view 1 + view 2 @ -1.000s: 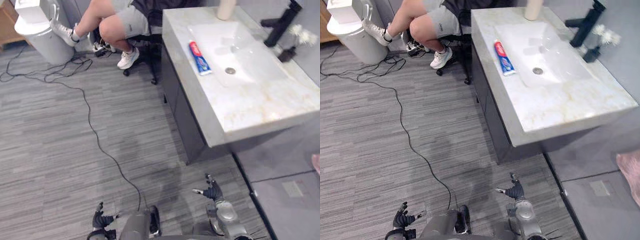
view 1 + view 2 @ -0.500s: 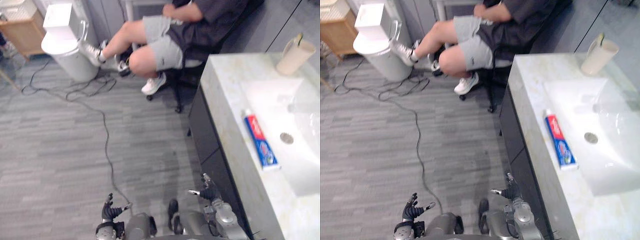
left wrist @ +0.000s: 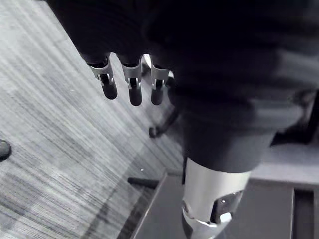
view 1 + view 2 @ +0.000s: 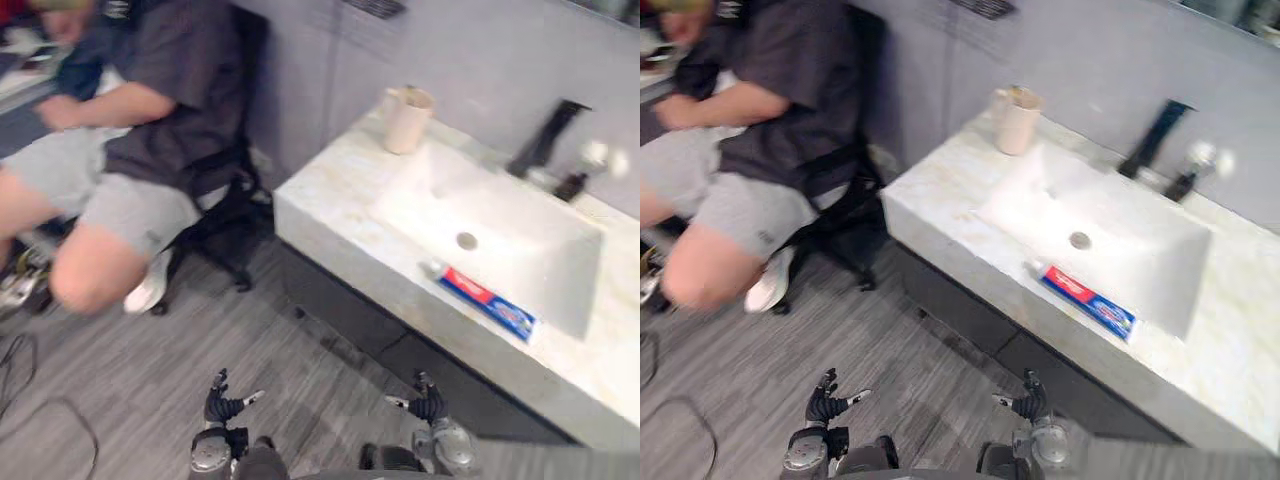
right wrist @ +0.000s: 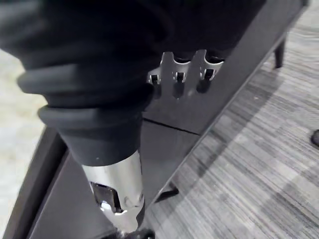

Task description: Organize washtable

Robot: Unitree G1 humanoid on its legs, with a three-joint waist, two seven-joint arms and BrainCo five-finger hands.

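A pale marble washtable (image 4: 330, 205) with a white sink (image 4: 500, 235) stands ahead on the right. A red, white and blue toothpaste tube (image 4: 487, 300) lies on the sink's front rim. At the back left corner stands a beige cup (image 4: 407, 120). A black faucet (image 4: 545, 138) and a small dark bottle (image 4: 572, 186) are behind the basin. My left hand (image 4: 222, 405) and right hand (image 4: 428, 404) hang low over the floor, well short of the counter. Both are open and hold nothing, as the left hand's fingers (image 3: 134, 84) and the right hand's fingers (image 5: 179, 74) show.
A person (image 4: 120, 190) in grey shorts sits on a black chair (image 4: 225, 215) to the left, close to the washtable's corner. The dark cabinet front (image 4: 350, 315) under the counter stands just beyond my right hand. Grey plank floor (image 4: 150, 380) lies between.
The camera has swung, so the washtable now lies across the right half and the person looms near on the left. Both hands stay low and open.
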